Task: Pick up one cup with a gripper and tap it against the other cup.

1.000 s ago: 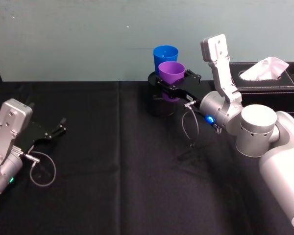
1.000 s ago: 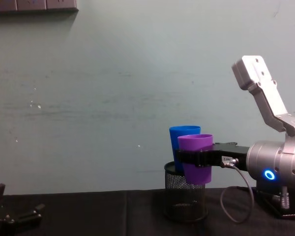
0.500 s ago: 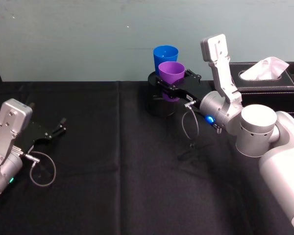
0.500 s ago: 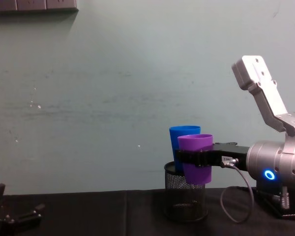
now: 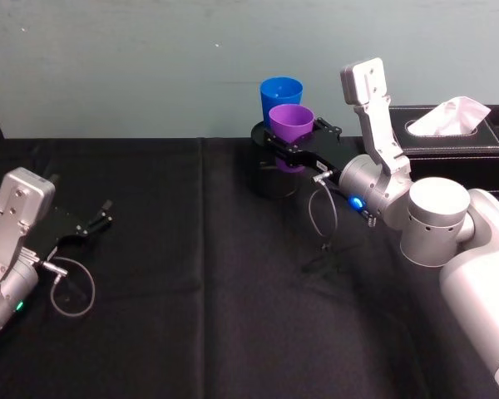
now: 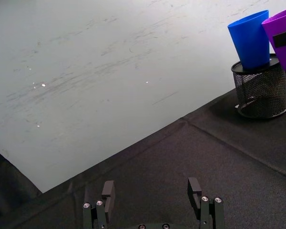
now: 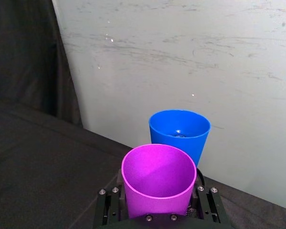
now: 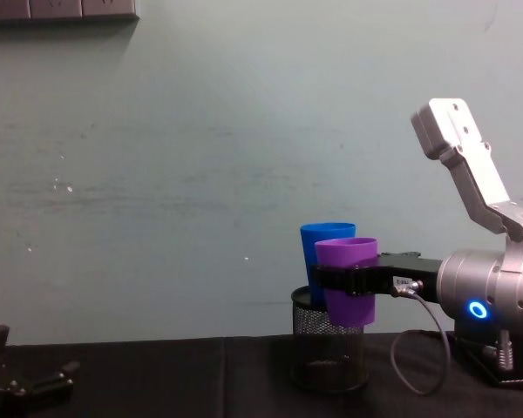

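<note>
purple cup (image 5: 291, 121) smooth, tapered, wide-rimmed, upright, clamped in right claw (image 5: 293, 140) by blue cup (image 5: 280, 91); left claw (image 6: 151, 191) open

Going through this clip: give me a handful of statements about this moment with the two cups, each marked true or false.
1. The right gripper is shut on the purple cup. True.
2. The purple cup rests on the table. False: it is held in the air, clear of the black cloth.
3. The blue cup stands in the top of the black mesh holder. True.
4. The left gripper holds the blue cup. False: it is open and empty, low over the table on the left, far from both cups.
5. The purple cup lies tipped on its side. False: it is upright, mouth up, just in front of the blue cup.
</note>
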Robot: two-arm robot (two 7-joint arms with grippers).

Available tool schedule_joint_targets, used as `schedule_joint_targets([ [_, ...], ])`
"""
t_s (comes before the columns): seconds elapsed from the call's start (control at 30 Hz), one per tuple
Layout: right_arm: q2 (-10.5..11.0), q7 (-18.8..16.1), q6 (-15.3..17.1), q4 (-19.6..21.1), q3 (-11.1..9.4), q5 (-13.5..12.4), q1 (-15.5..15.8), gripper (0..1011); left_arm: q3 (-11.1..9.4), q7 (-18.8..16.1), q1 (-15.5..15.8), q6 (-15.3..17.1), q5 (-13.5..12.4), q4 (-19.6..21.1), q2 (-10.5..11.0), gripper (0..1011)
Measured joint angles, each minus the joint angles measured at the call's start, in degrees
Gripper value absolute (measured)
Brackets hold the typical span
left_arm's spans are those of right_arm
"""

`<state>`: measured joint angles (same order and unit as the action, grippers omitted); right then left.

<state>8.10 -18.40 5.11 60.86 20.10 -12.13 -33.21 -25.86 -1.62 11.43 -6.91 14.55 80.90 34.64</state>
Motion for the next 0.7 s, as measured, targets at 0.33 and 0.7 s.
schedule_joint_targets([
  [0.33,0.0,0.0,0.0,0.0,0.0,0.0,0.0,726,0.0,0.0,0.0,0.0,0.0,0.0,0.0,1000],
  [0.7,0.0,0.0,0.0,0.0,0.0,0.0,0.0,726,0.0,0.0,0.0,0.0,0.0,0.0,0.0,1000],
])
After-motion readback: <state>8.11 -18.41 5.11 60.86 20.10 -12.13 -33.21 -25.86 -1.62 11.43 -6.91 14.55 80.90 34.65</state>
